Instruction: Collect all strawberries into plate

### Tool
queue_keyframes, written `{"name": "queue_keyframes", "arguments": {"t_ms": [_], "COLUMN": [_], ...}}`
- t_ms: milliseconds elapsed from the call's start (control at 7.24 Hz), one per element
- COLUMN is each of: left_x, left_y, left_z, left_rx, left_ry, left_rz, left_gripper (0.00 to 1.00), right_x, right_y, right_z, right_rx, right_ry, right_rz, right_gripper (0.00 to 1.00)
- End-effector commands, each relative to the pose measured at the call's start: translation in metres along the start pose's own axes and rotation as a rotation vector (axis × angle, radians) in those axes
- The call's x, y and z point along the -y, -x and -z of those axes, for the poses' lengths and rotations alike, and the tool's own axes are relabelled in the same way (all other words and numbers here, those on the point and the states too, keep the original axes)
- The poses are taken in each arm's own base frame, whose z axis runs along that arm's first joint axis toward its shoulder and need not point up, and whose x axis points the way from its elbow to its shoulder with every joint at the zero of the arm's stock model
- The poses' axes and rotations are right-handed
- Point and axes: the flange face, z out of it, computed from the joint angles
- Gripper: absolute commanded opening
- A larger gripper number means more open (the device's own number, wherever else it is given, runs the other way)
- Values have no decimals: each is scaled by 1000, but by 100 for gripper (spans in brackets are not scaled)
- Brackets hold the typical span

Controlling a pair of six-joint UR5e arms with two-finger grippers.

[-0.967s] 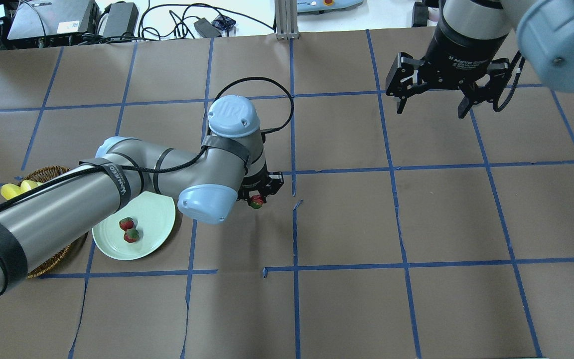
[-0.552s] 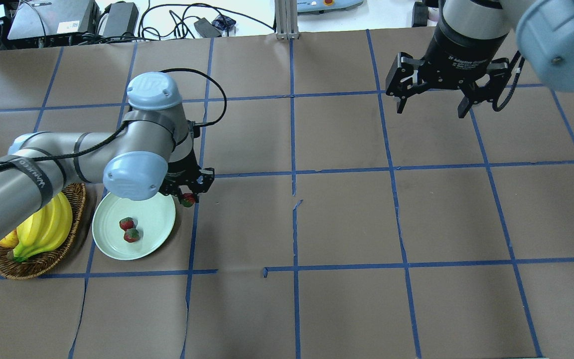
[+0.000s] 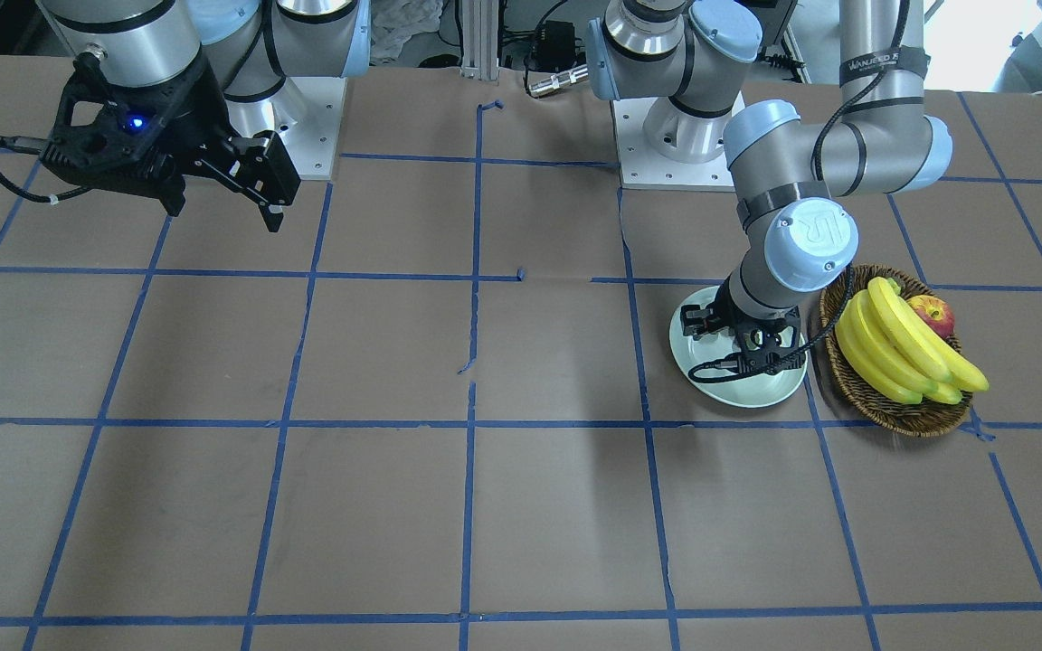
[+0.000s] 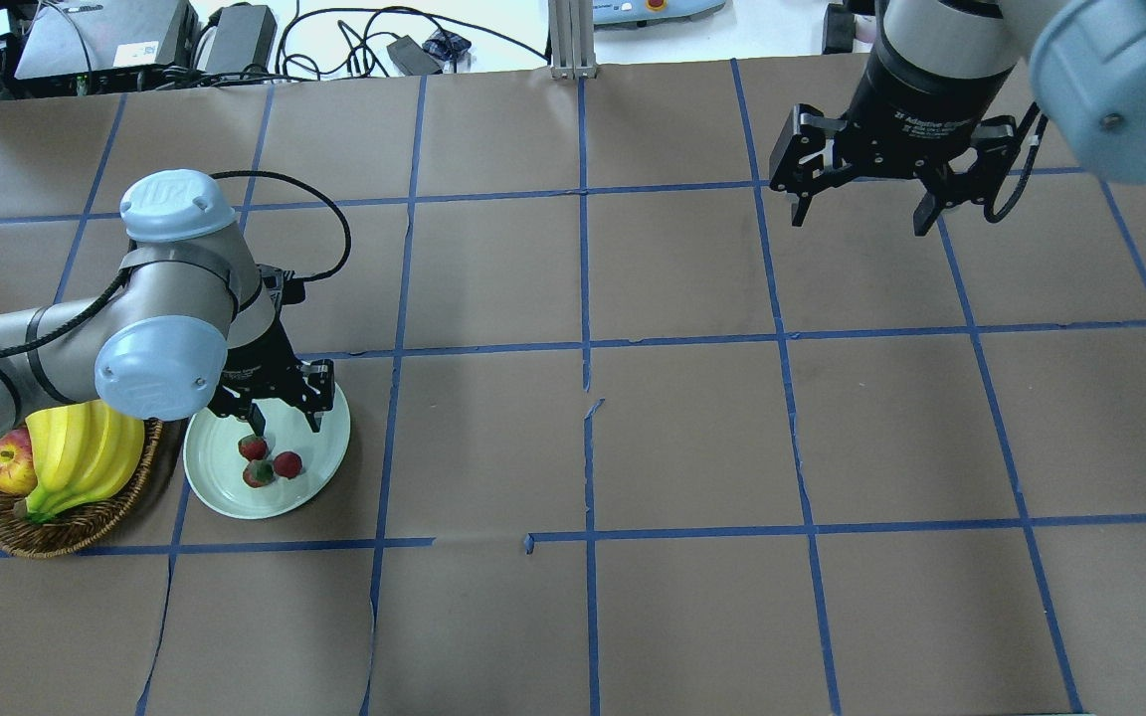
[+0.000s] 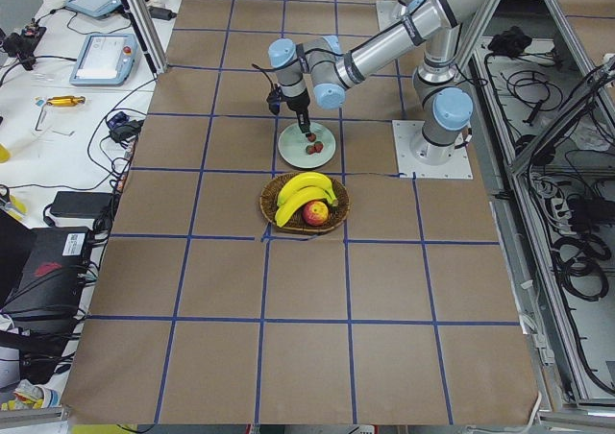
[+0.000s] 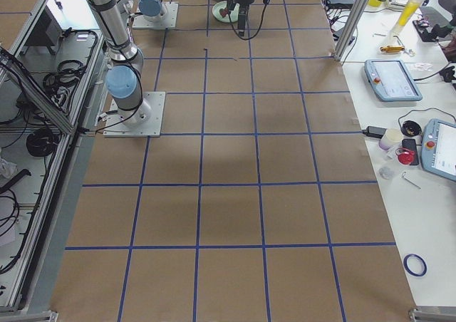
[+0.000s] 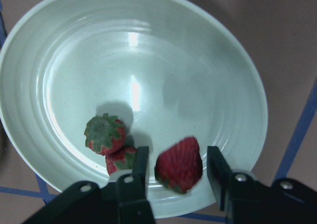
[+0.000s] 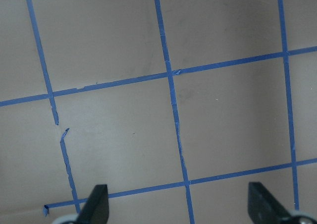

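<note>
— What is shown at the table's left?
— A wicker basket (image 4: 86, 527) of bananas (image 4: 86, 457) and an apple (image 4: 4, 467) is seen, with the mint-green plate (image 4: 225, 502) set just beside it. Two strawberries (image 4: 253, 447) are pictured touching inside the plate. A third strawberry (image 4: 286, 463) is seen beside them, framed by the parted fingers (image 7: 141, 169) of the left gripper (image 4: 287, 426) and touched by neither.
— And to the right?
— The right gripper (image 4: 861, 225) is held spread wide above the blue-taped table (image 4: 692, 438), well apart from the plate.
</note>
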Motion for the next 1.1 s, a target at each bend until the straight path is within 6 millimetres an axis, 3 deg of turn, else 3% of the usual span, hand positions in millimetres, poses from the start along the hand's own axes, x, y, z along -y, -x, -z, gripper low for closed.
{"name": "queue_keyframes", "arguments": {"t_ms": [0,138,276,414,691,967], "left_x": [-11,-19,-36,-44,-60,-53], "left_y": [-33,-50,-71,-81,-88,-87], "left_z": [84,142,188,217,264,281], "left_rx": [11,8,6,2,-124,-122], "left_ry": [-115,-131,-125,-183,-284,-366], "left_rz": [-61,-90,-94,-104,-111,-106], "left_gripper": [100,100,100,100,100,100], "right_x": [0,0,0,0,0,4], "right_y": [0,0,0,0,0,1], "right_z": [0,0,0,0,0,5], "right_rx": [0,0,0,0,0,2], "right_ry": [0,0,0,0,1,-10], "right_rz": [0,-2,-2,-2,0,3], "right_gripper": [100,100,100,100,100,100]}}
